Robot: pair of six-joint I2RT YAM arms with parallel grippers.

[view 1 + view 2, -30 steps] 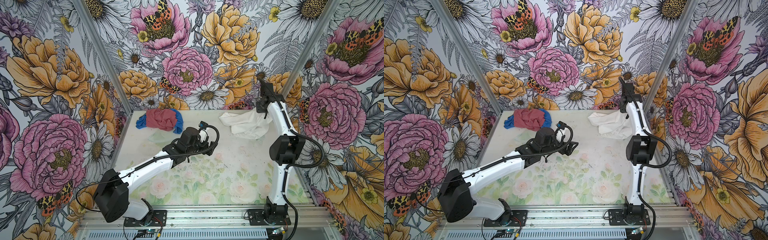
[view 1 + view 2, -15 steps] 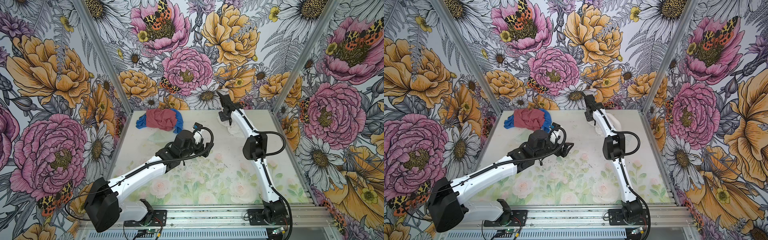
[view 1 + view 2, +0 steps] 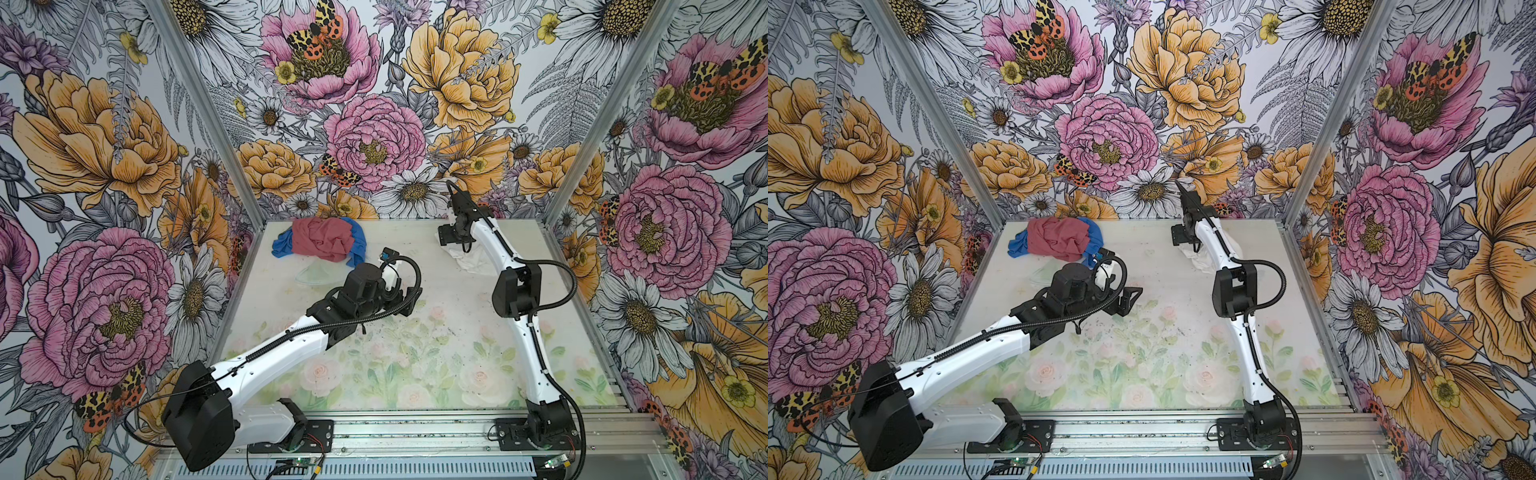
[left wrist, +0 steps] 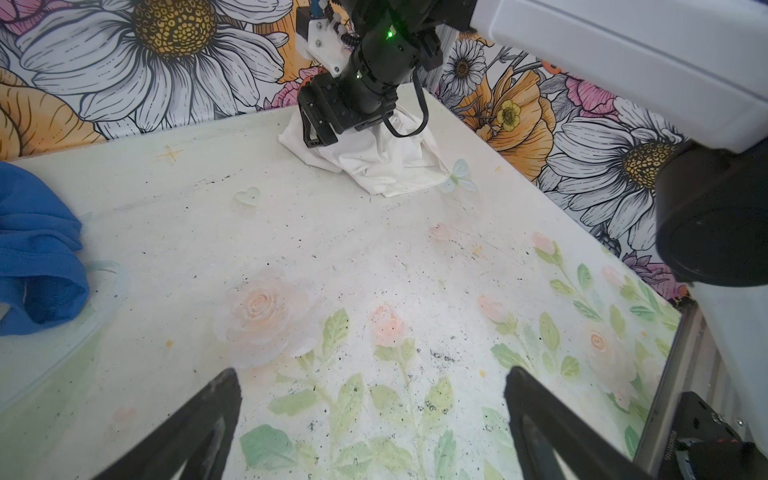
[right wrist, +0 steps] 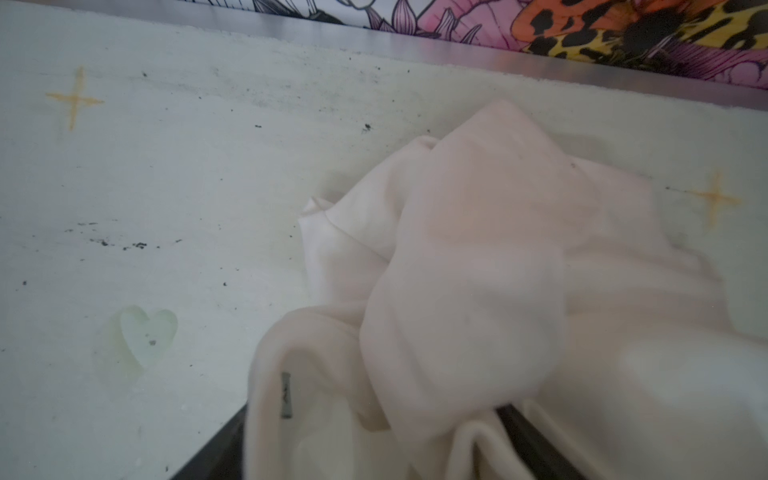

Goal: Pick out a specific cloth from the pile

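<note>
The white cloth (image 3: 467,261) (image 3: 1200,261) lies bunched at the back right of the table, apart from the pile. My right gripper (image 3: 451,245) (image 3: 1183,243) hangs right over the cloth. In the right wrist view its fingers stand wide apart, open, with folds of the cloth (image 5: 478,270) draped loosely between and over them. The pile sits at the back left: a red-pink garment (image 3: 322,243) on top of a royal-blue one (image 3: 358,243) (image 4: 37,249). My left gripper (image 3: 411,299) (image 4: 372,374) hovers open over the bare middle of the table, holding nothing.
The flowered back wall (image 3: 415,195) stands just behind the right gripper and the cloth. A pale heart mark (image 5: 145,332) is printed on the table beside the cloth. The metal rail (image 3: 415,432) with both arm bases runs along the front edge.
The right arm swung left from the back right corner and came down onto the cloth, which is now bunched together. Its jaws went from shut to open. The left arm drew back slightly.
</note>
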